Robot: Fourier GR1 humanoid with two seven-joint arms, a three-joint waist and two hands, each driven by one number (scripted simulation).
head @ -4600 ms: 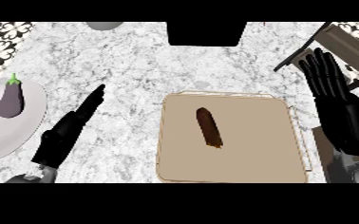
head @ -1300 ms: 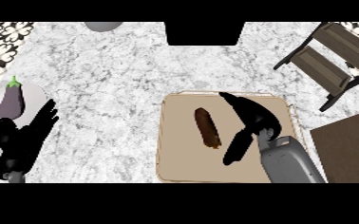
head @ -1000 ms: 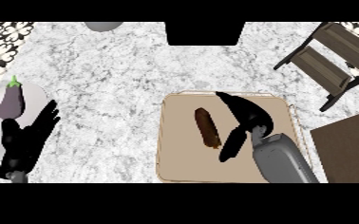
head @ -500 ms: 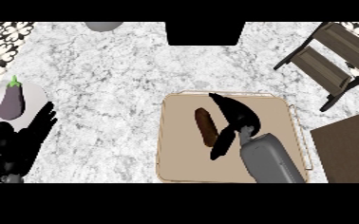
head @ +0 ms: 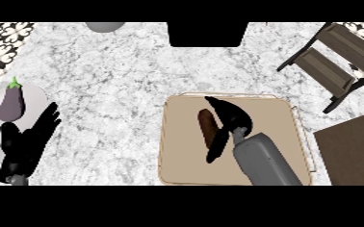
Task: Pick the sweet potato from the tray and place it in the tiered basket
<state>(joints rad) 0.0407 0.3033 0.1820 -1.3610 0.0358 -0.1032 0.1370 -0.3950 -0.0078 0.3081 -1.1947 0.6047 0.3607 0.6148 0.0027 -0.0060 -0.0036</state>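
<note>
The sweet potato, dark brown and elongated, lies on the beige tray at centre right. My right hand lies right beside it on its right side, fingers stretched past it and thumb pointing down along it; the hand covers the potato's right edge and lower end. No finger curls round it. The tiered basket, dark wood with slatted shelves, stands at the upper right. At the lower left edge my left hand rests open on the counter.
An eggplant lies on a white plate at the left edge, just above my left hand. A grey bowl sits at the top edge. A dark brown surface fills the lower right corner.
My right hand has slid left across the tray until it lies against the sweet potato. The left hand has barely moved at the lower left. The potato has not moved.
</note>
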